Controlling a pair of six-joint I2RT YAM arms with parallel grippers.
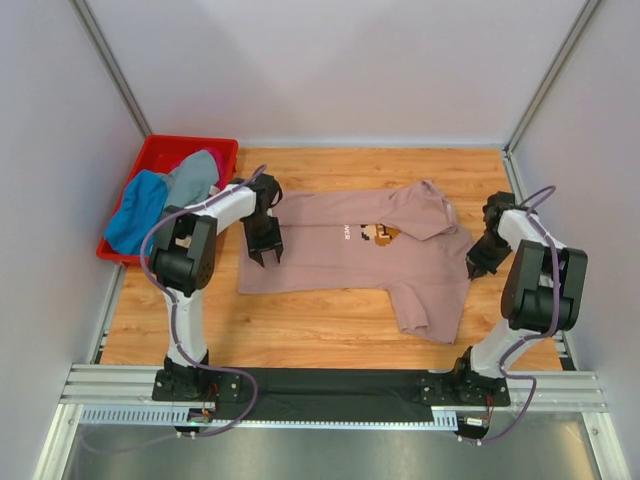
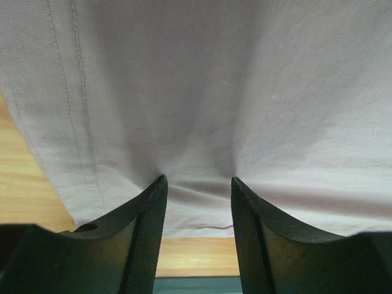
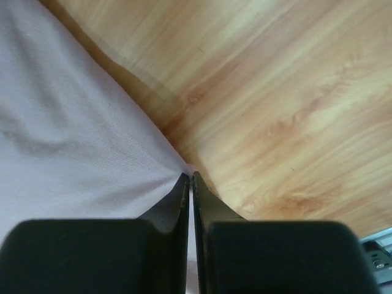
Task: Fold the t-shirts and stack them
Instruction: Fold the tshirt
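Pinching the edge of the pink t-shirt point(image 1: 330, 262) at its neck end, my right gripper point(image 3: 190, 179) is closed tight on a thin bit of cloth, while my left gripper point(image 2: 197, 187) stands half apart, pressed on the hem end with a pucker between its fingers point(image 2: 144, 233). The shirt lies partly folded on the table point(image 1: 330, 330), so I should close the left on both layers before lifting, then raise both ends together
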